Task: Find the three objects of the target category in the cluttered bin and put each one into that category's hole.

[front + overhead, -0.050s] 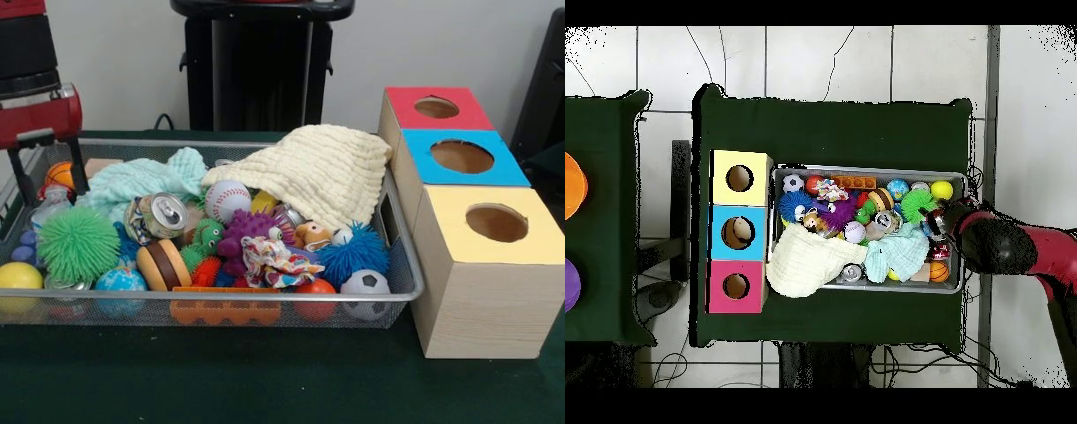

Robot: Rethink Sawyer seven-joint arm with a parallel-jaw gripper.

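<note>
A dark green worktop point(265, 389) carries a wire mesh bin point(402, 265) crammed with toys, and beside it a row of three wooden boxes, each with a round hole in its top. The yellow-topped box point(490, 283) stands nearest the camera in the front view, the blue-topped box point(415, 168) sits in the middle and the red-topped box point(397, 106) lies farthest back. The red and black arm point(1015, 247) reaches in over the bin's end away from the boxes, its gripper point(48, 181) lowered among the clutter just above a clear plastic bottle; its two dark prongs stand apart, so the jaws are spread and pinch nothing. A cream knitted blanket point(318, 172) drapes over the bin's rim at the box end, and a mint green cloth point(146, 181) lies bunched toward the gripper's end. In front of and between them sit a crushed drink can point(159, 215), a baseball point(227, 200), a green spiky ball point(78, 243), a blue spiky ball point(353, 254), a purple spiked toy point(247, 230), a toy hamburger point(162, 264), a small soccer ball point(365, 291) and a yellow ball point(18, 276). Which category is the target cannot be told from the views.
</note>
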